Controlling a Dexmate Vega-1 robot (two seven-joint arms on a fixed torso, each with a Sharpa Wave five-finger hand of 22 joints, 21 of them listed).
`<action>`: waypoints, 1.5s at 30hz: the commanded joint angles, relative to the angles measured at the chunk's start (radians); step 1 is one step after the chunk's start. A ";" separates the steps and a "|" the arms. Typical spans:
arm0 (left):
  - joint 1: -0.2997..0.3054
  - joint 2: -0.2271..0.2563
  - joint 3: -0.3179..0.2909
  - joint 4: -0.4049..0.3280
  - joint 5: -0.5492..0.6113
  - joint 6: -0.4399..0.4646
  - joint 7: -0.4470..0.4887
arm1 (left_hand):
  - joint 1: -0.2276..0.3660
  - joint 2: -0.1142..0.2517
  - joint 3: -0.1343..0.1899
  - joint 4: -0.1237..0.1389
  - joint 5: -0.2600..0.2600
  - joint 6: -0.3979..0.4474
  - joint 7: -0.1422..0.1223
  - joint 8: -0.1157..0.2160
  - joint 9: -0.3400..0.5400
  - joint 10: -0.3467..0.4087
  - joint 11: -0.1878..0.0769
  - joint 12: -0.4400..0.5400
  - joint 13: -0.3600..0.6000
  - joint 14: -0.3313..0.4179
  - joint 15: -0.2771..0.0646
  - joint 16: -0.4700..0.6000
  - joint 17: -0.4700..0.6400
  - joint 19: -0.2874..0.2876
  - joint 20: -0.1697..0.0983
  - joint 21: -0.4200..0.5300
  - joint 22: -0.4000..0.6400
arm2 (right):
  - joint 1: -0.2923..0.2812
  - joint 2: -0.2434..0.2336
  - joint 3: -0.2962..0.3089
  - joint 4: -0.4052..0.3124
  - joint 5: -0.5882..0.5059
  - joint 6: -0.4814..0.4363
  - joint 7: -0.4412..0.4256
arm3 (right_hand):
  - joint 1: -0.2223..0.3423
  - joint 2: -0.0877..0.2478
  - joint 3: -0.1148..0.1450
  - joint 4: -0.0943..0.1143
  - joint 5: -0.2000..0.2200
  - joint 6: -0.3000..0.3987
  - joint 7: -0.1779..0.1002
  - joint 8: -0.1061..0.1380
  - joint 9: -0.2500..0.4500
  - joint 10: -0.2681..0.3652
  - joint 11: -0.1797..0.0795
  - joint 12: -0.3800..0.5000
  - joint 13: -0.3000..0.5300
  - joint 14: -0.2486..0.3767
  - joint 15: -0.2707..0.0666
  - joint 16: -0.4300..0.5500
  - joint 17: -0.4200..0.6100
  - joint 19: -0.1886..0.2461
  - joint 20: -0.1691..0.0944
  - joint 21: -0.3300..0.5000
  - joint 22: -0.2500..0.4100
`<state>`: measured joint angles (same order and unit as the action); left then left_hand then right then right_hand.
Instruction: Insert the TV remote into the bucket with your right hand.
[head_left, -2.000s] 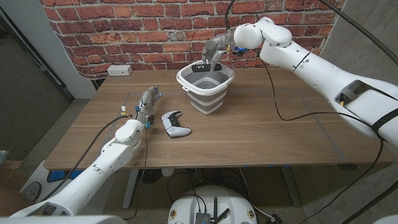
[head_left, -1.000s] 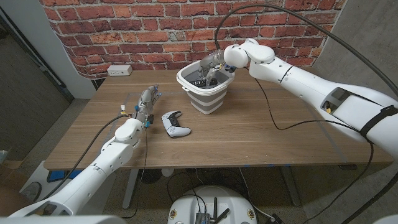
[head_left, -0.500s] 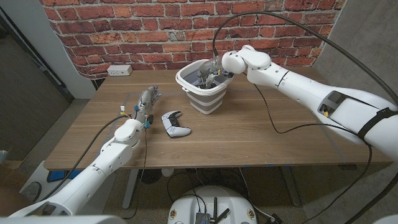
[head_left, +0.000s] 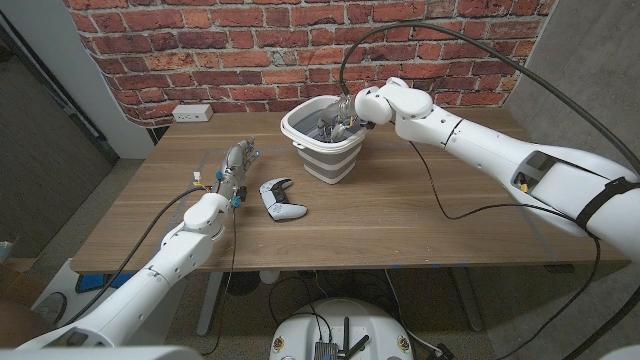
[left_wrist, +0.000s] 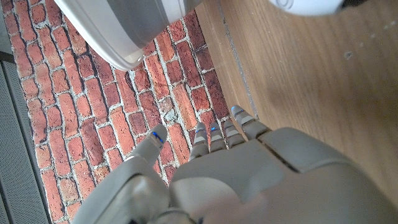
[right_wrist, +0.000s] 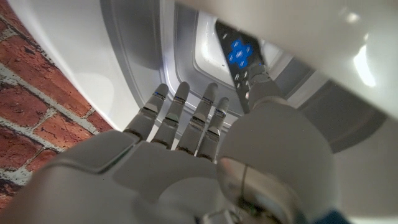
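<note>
Around the work we see a white game controller (head_left: 283, 199) lying near the table's (head_left: 420, 215) middle, just right of the left hand (head_left: 236, 163), and a white power strip (head_left: 192, 113) at the far left edge against the brick wall (head_left: 200, 40). Our left hand is held above the wood with its fingers apart, holding nothing. Nothing lies between the bucket (head_left: 328, 155) and the right arm, which reaches in from the right over the rim. Our right hand (head_left: 340, 124) is down inside the bucket's mouth. From the right wrist view the TV remote (right_wrist: 237, 59) lies just beyond the fingers (right_wrist: 186, 115), deep in the bucket, its long axis running down toward the bucket's floor with the blue buttons facing the hand. The thumb lies against the remote's side; whether we grasp it or have let go, we cannot tell.
</note>
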<state>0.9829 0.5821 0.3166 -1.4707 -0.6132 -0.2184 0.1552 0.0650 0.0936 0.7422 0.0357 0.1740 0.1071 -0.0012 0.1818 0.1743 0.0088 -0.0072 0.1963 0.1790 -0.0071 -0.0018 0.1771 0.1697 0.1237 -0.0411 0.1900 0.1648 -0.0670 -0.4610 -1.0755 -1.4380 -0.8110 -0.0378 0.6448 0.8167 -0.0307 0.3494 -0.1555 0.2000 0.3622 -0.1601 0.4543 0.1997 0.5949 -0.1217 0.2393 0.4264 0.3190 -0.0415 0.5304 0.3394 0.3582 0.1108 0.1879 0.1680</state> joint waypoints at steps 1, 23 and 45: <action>0.006 0.000 0.002 -0.004 -0.004 0.002 0.000 | 0.006 0.088 0.002 -0.001 0.000 0.015 -0.001 0.006 0.006 0.001 -0.001 0.002 0.004 0.001 0.001 0.003 0.002 0.004 -0.034 0.002 0.006 | -0.001 -0.008 -0.005 -0.049 -0.018 -0.028 0.078 | -0.014 -0.016 -0.014 0.005 -0.013 -0.098 0.024 -0.055 0.000 -0.097 0.036 -0.026 -0.001 -0.059 -0.025 -0.030 0.003 -0.011 0.028 -0.003 0.001; -0.012 -0.006 0.008 0.016 -0.002 -0.004 -0.015 | 0.008 0.087 0.001 -0.002 0.000 0.014 0.001 0.004 0.006 0.000 -0.002 0.001 0.004 -0.001 -0.001 0.002 0.002 0.004 -0.034 0.002 0.006 | -0.006 -0.055 0.074 -0.150 0.040 -0.059 0.130 | -0.073 -0.008 -0.031 0.026 -0.022 -0.169 0.046 -0.118 0.000 -0.216 0.088 -0.037 -0.005 -0.134 0.040 -0.079 0.000 -0.044 0.065 -0.004 0.001; -0.036 0.004 0.000 0.038 -0.014 -0.014 -0.051 | 0.010 0.088 -0.001 -0.005 0.000 0.011 -0.001 0.003 0.006 0.000 -0.002 0.001 0.004 -0.001 -0.001 0.002 0.001 0.004 -0.033 0.002 0.006 | -0.034 -0.116 0.177 -0.282 0.136 -0.140 0.159 | -0.102 0.001 -0.038 0.034 -0.022 -0.178 0.044 -0.136 -0.001 -0.243 0.099 -0.036 -0.013 -0.143 0.047 -0.089 0.001 -0.042 0.067 0.000 0.001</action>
<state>0.9549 0.5756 0.3241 -1.4364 -0.6180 -0.2288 0.1234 0.0651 0.0935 0.7422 0.0357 0.1740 0.1139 -0.0049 0.1818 0.1743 0.0088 -0.0072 0.1963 0.1789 -0.0071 -0.0018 0.1770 0.1674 0.1237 -0.0411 0.1900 0.1648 -0.0776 -0.5415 -0.9550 -1.6468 -0.7272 -0.1335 0.7958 0.7219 -0.0331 0.3116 -0.1266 0.1809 0.1833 -0.1191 0.3204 0.1952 0.3547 -0.0232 0.2020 0.4126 0.1806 0.0034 0.4436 0.3387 0.3125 0.1751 0.1879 0.1681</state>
